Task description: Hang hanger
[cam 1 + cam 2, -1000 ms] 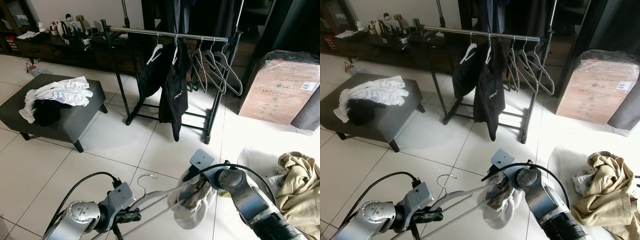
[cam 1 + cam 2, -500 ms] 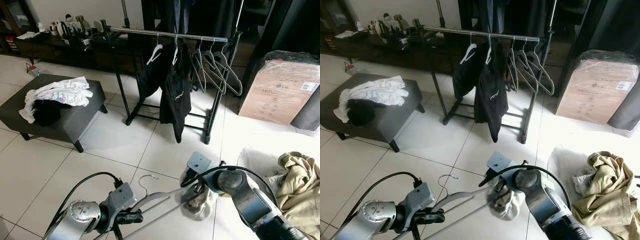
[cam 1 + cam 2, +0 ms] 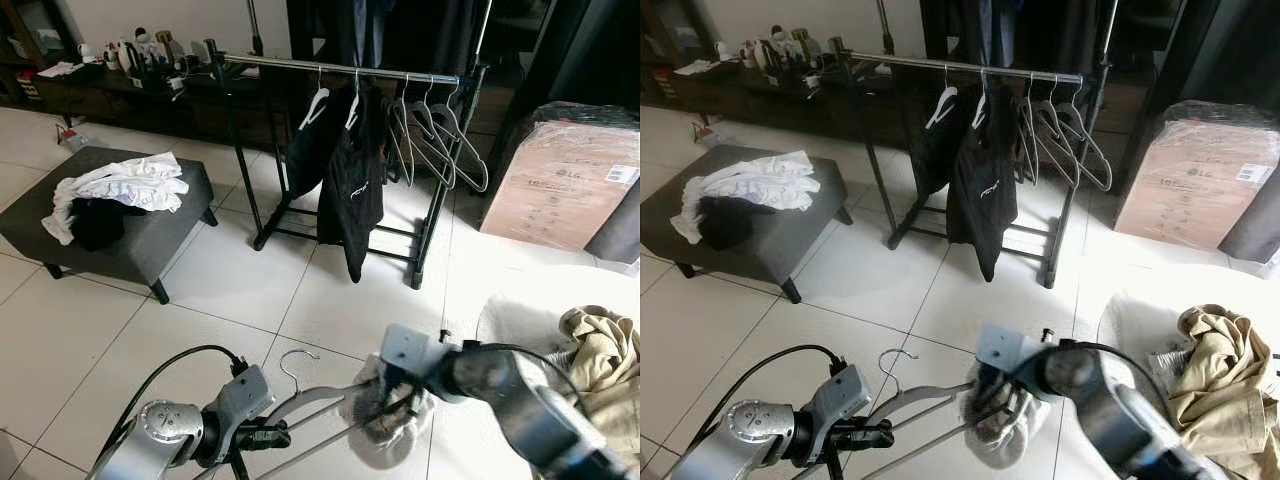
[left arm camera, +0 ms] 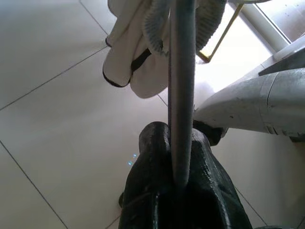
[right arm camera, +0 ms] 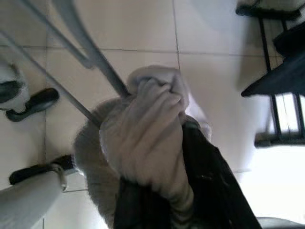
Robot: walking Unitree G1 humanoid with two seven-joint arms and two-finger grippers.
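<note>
A grey hanger (image 3: pixel 312 401) is held low over the tiled floor, hook (image 3: pixel 296 357) pointing away from me. My left gripper (image 3: pixel 266 436) is shut on its bar (image 4: pixel 181 86) near the middle. A white garment (image 3: pixel 384 432) is bunched over the hanger's right end. My right gripper (image 3: pixel 396 398) is shut on that cloth (image 5: pixel 148 128), and its arm is blurred. The metal clothes rack (image 3: pixel 340 68) stands ahead, with a black garment (image 3: pixel 352 190) and several bare hangers (image 3: pixel 440 142) on its rail.
A grey ottoman (image 3: pixel 135 243) with white and dark clothes stands at the left. A wrapped cardboard box (image 3: pixel 560 180) is at the right, and a beige clothes pile (image 3: pixel 605 370) lies on a round white surface beside my right arm. Open tiles lie between me and the rack.
My right gripper has shifted with the white garment at the hanger's end, and the cloth now hangs lower. The left gripper still holds the hanger in the same place.
</note>
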